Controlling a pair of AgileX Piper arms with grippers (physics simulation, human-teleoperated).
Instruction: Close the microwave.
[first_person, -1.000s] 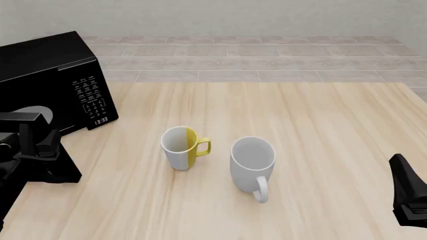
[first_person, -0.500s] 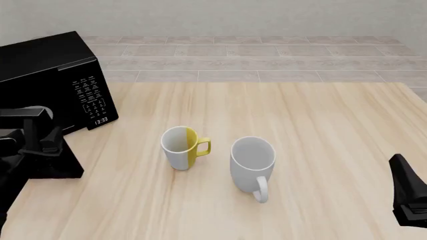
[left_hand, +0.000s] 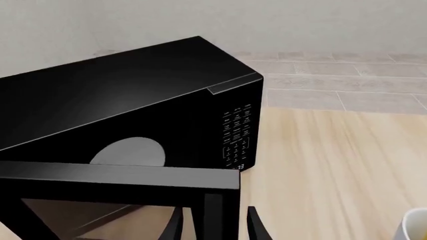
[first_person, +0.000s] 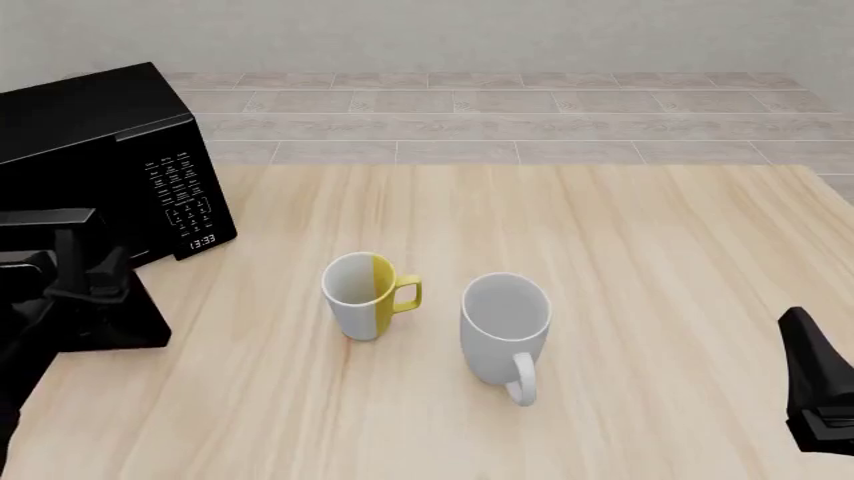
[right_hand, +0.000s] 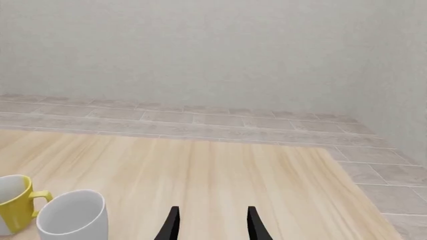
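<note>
- Since the earlier front views the left gripper (first_person: 83, 285) and the door (first_person: 100, 318) it presses on have swung a little toward the oven body; the right gripper (first_person: 817, 395) has stayed put at the near right edge
- The microwave (first_person: 100, 150) sits at the table's far left corner, keypad facing the mugs, its door still ajar and angled out toward the near side
- In the left wrist view the door's (left_hand: 120, 182) free edge runs down between the two fingers (left_hand: 175, 227), which stand spread on either side of it without clamping it
- The right gripper's (right_hand: 210, 225) fingers are parted around bare wood, well apart from the microwave
- The yellow-and-white mug (first_person: 363, 293) and the white mug (first_person: 506, 320) stand near the table's (first_person: 641, 260) middle, just beside each other, well clear of the door
- Open wood lies between door and mugs
</note>
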